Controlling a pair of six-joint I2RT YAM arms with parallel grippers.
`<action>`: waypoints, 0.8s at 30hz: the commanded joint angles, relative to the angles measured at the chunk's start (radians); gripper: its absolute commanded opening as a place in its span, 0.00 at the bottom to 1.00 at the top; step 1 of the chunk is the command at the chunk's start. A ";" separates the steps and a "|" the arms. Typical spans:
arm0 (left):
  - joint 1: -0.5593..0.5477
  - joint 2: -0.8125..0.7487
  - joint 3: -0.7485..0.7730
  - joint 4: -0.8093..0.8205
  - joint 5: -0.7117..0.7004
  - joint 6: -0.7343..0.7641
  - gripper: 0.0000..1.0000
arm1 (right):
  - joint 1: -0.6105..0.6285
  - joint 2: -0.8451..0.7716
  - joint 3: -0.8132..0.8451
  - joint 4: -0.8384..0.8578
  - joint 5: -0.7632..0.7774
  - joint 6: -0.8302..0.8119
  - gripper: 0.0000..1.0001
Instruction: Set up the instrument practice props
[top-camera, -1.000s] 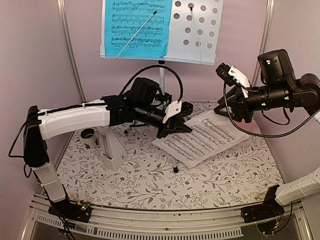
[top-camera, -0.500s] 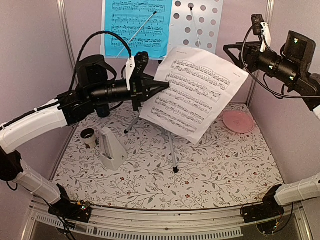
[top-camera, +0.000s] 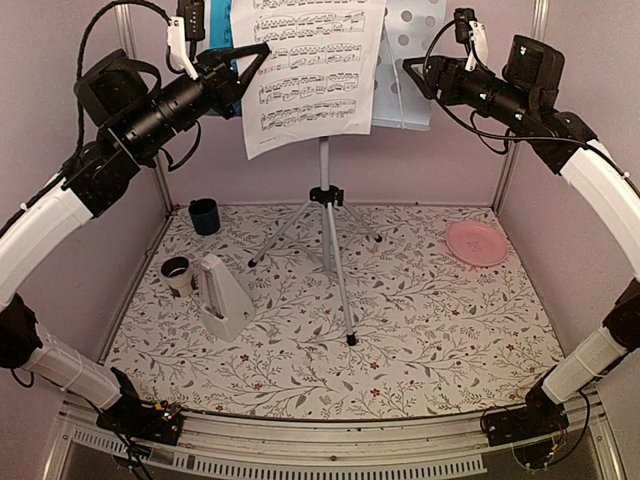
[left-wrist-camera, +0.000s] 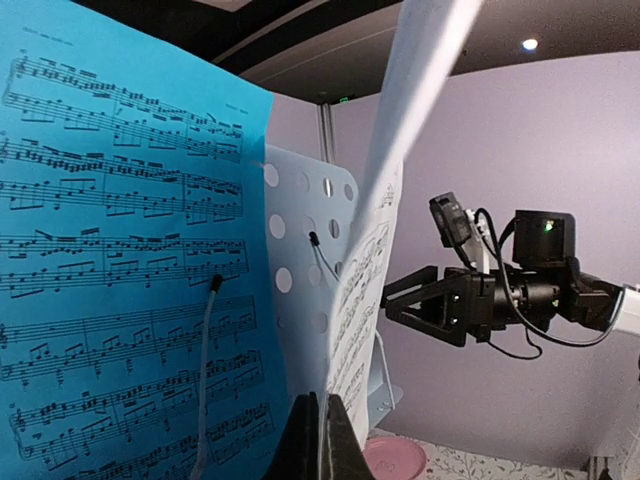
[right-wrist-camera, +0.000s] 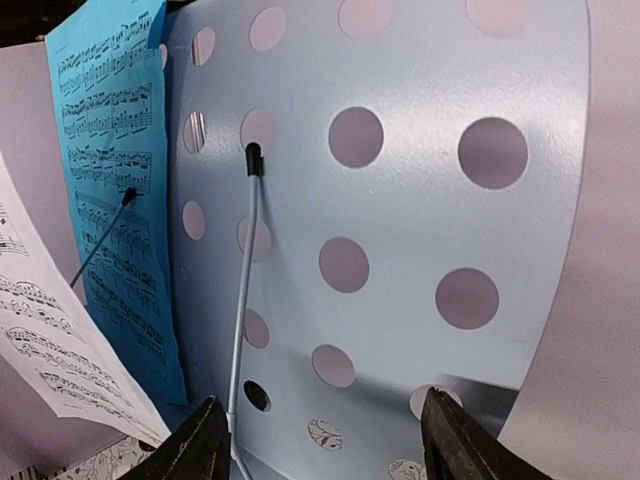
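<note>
The pale grey-blue perforated music stand (top-camera: 411, 60) stands at the back on its silver tripod (top-camera: 327, 225). My left gripper (top-camera: 256, 55) is shut on the left edge of the white music sheet (top-camera: 310, 70), which hangs in front of the stand's desk. In the left wrist view the jaws (left-wrist-camera: 320, 410) pinch the white sheet (left-wrist-camera: 375, 270) edge-on, beside the blue sheet (left-wrist-camera: 120, 250) on the stand. My right gripper (top-camera: 412, 78) is open at the desk's right side. Its wrist view shows the bare desk (right-wrist-camera: 400, 200) between its fingers (right-wrist-camera: 320, 400). The white metronome (top-camera: 222, 295) stands front left.
A pink plate (top-camera: 477, 243) lies at the right of the floral table. A dark blue cup (top-camera: 204, 215) and a small white cup (top-camera: 177, 272) stand at the left. A wire page holder (right-wrist-camera: 245, 270) lies against the desk. Purple walls close in the back and sides.
My left gripper has lifted the white sheet up in front of the stand. My right arm has risen to the desk's right side, and its jaws have opened wider.
</note>
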 joint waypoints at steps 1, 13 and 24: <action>0.017 0.003 0.047 0.016 -0.171 -0.055 0.00 | -0.003 0.069 0.089 0.065 -0.021 0.028 0.65; 0.019 0.110 0.233 -0.022 -0.274 -0.092 0.00 | -0.002 0.165 0.200 0.064 -0.092 0.078 0.60; 0.013 0.187 0.304 -0.009 -0.254 -0.079 0.00 | 0.021 0.217 0.257 0.038 -0.067 0.067 0.44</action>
